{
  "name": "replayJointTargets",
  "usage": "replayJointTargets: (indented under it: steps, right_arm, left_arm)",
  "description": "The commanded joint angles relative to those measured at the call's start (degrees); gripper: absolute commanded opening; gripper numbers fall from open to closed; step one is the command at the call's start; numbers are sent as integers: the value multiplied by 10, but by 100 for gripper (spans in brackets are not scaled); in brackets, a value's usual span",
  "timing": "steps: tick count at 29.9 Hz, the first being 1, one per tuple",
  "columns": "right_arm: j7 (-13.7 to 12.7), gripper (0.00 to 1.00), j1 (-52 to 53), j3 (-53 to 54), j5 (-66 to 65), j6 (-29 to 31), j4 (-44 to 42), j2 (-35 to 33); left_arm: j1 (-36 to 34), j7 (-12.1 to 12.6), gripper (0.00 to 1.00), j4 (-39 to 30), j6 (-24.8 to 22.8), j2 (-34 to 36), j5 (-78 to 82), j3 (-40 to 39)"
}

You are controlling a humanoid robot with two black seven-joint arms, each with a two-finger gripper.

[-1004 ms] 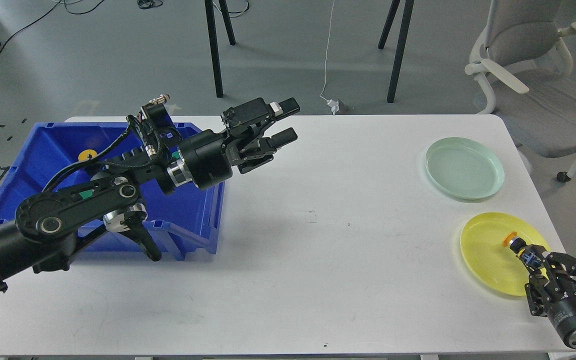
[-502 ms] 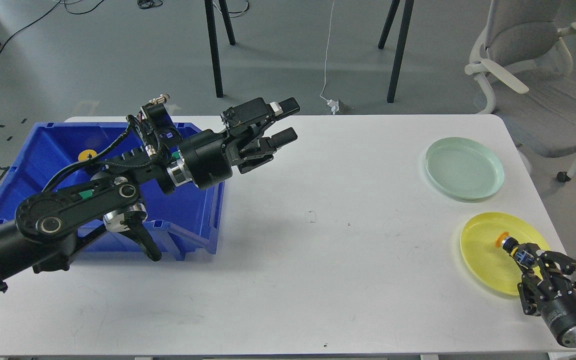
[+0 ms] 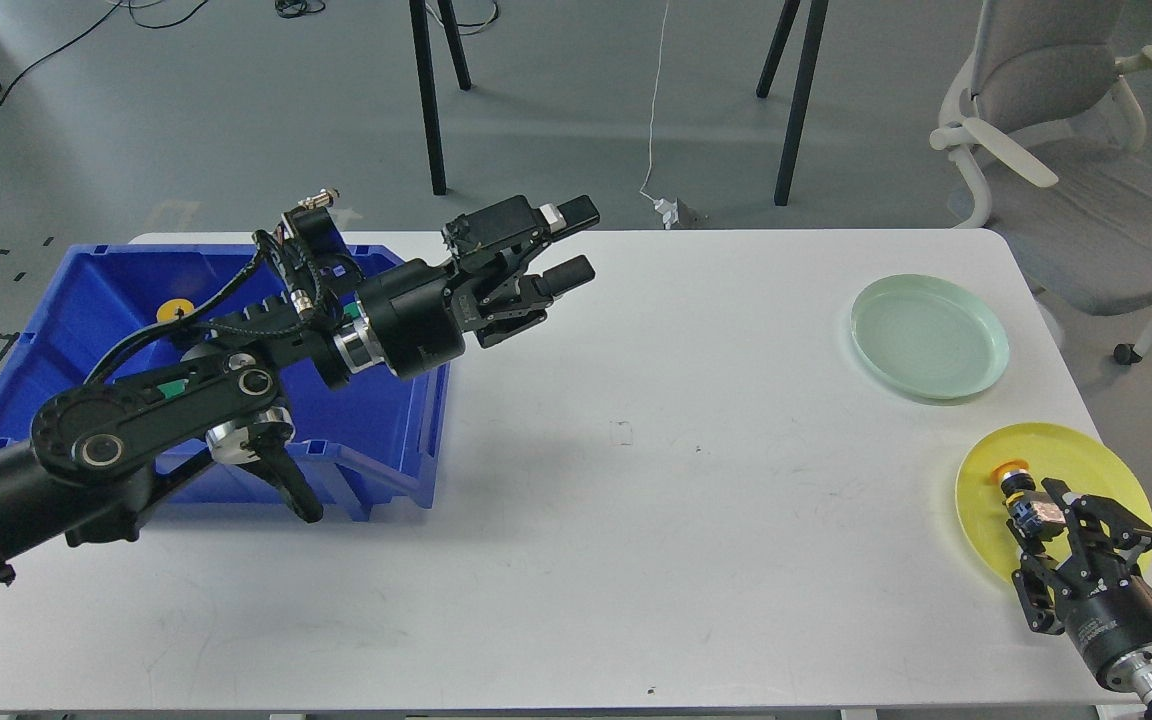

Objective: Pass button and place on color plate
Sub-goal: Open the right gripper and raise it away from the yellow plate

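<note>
On the white tabletop, the button lies on the yellow plate at the near right corner, let go by the right gripper fingers; the left gripper, fingers spread empty, is well apart.

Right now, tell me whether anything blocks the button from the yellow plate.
Nothing visible does. The right claw has already let go of the orange-capped button on the yellow plate, whose surface there is otherwise bare.
</note>
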Motion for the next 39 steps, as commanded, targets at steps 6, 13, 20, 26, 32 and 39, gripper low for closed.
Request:
replayJointTargets:
  steps: [6,13,20,26,32,39]
  right_arm:
    - [0,63,0,4,18,32,0,0]
    - [0,66,-2,6,27,59,35,0]
    - [0,82,21,14,29,94,117,0]
    - [0,89,147,13,30,89,138,17]
    - [0,94,298,3,29,76,98,112]
    - [0,94,429,-83,30,72,1,160]
  left_arm:
    - [0,0,82,0,0,0,0,0]
    - [0,0,82,0,0,0,0,0]
    - [1,0,82,-10,-5,11,-3,-50]
    - [13,0,82,-10,-26,78,-4,-98]
    - [49,0,83,-8,-46,155,-32,-120]
    - [76,0,84,3,-65,262,-2,-130]
